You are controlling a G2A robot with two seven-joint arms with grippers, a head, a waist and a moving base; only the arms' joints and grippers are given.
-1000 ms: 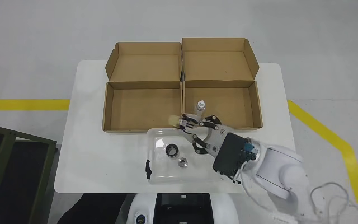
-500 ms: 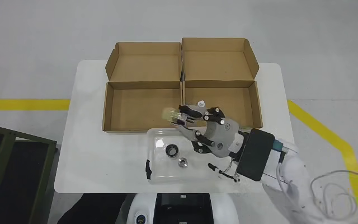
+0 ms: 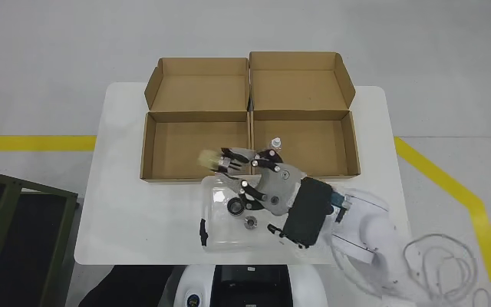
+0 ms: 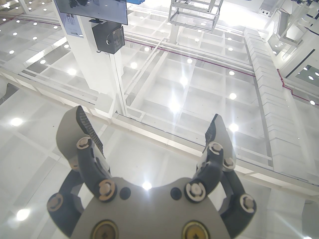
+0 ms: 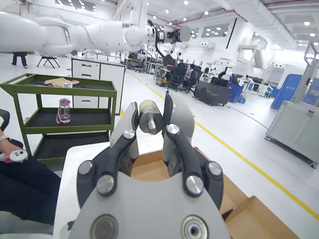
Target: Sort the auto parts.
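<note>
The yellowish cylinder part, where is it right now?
The yellowish cylinder is clamped in the right gripper, over the near side of the left cardboard box in the top view, just beyond the clear tray.

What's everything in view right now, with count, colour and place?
Table: one, white.
Boxes: two, brown, open, left box beside right box.
Tray: one, clear, before the boxes.
Ring: one, black, in tray.
Nut: one, silver, in tray.
Small part: one, white, in right box.
Cylinder: one, metal, yellowish end, held above left box.
Cart: one, green, beside table.
Left gripper: one, open, facing ceiling.
Right gripper: one, shut on cylinder.
</note>
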